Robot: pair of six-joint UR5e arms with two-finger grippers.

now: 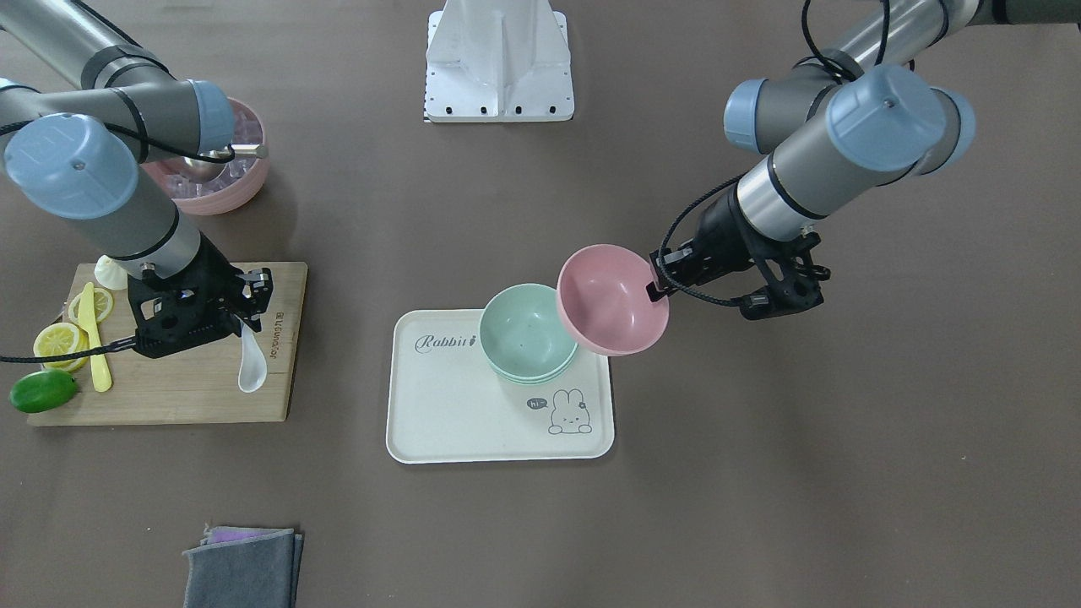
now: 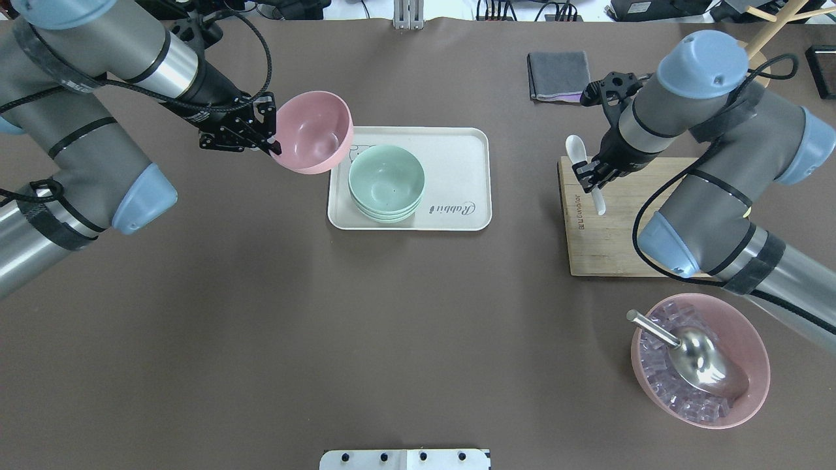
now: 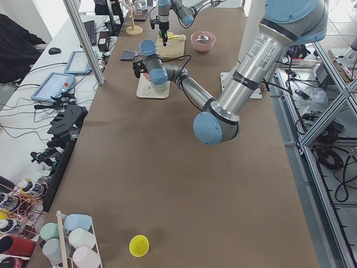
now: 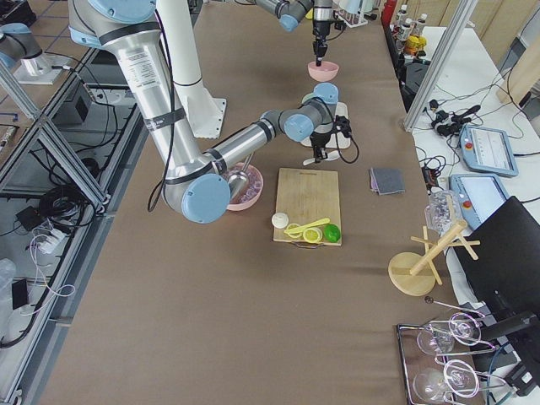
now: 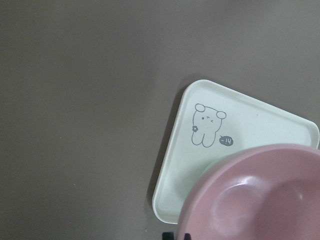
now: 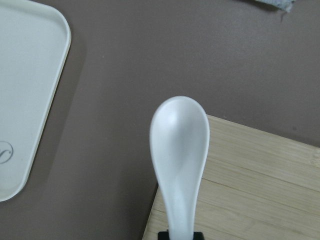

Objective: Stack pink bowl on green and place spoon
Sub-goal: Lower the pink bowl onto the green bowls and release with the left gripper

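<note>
My left gripper (image 2: 273,142) is shut on the near rim of the small pink bowl (image 2: 313,130) and holds it tilted in the air, over the tray's corner beside the mint-green bowl stack (image 2: 386,183). From the front, the pink bowl (image 1: 612,300) overlaps the green stack's (image 1: 528,333) edge. It fills the lower right of the left wrist view (image 5: 255,195). My right gripper (image 2: 591,179) is shut on the handle of the white spoon (image 2: 576,151), over the cutting board's edge. The spoon's scoop (image 6: 180,145) points away from the gripper.
The green stack stands on a cream rabbit tray (image 2: 457,150). The wooden cutting board (image 1: 169,388) holds lemon slices, a lime (image 1: 42,390) and a yellow knife (image 1: 95,338). A larger pink bowl (image 2: 751,339) holds a metal scoop and clear cubes. A grey cloth (image 2: 558,75) lies beyond the board.
</note>
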